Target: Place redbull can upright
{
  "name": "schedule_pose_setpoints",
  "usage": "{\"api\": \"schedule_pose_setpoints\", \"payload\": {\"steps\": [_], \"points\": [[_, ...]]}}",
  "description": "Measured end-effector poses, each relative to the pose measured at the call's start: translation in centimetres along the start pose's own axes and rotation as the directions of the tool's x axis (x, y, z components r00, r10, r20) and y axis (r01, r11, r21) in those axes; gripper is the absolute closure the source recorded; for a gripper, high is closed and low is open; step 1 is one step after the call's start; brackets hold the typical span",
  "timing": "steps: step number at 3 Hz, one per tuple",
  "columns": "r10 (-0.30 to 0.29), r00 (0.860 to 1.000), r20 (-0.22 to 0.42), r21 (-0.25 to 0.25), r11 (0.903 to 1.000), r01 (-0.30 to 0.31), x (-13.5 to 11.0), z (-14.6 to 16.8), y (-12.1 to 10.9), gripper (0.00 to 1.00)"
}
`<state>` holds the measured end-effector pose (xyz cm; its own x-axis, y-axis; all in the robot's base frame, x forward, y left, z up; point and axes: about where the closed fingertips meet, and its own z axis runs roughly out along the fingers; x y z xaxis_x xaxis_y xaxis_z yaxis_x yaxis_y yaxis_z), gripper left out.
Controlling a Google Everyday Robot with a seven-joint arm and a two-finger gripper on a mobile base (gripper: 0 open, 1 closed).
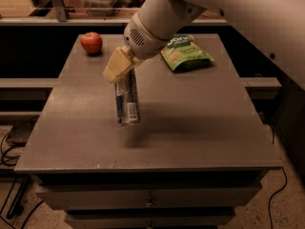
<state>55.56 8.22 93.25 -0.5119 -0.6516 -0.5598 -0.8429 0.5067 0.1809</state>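
1. The claw (122, 71) is closed on the top end of the can (127, 104).
2. The can hangs just under the claw, almost straight up, and looks lifted off the counter (205, 118).
3. Left to do: stand it down and let go.

Grey drawer table (200, 128) on speckled floor (290, 218), dimly lit.
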Motion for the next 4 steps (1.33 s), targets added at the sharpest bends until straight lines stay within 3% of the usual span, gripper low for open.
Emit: {"api": "schedule_pose_setpoints", "payload": {"steps": [1, 2, 3, 4], "points": [[-0.115, 0.981, 0.154, 0.048, 0.9929, 0.109, -1.1, -1.8, -0.8, 1.0], [-0.211, 0.938, 0.273, 0.124, 0.9752, 0.183, -2.1, -3.4, -1.6, 1.0], [-0.289, 0.878, 0.382, 0.215, 0.9515, 0.22, -2.7, -5.4, -1.0, 1.0], [-0.333, 0.859, 0.389, 0.294, 0.9285, 0.227, -3.4, -7.4, -2.1, 1.0]]}}
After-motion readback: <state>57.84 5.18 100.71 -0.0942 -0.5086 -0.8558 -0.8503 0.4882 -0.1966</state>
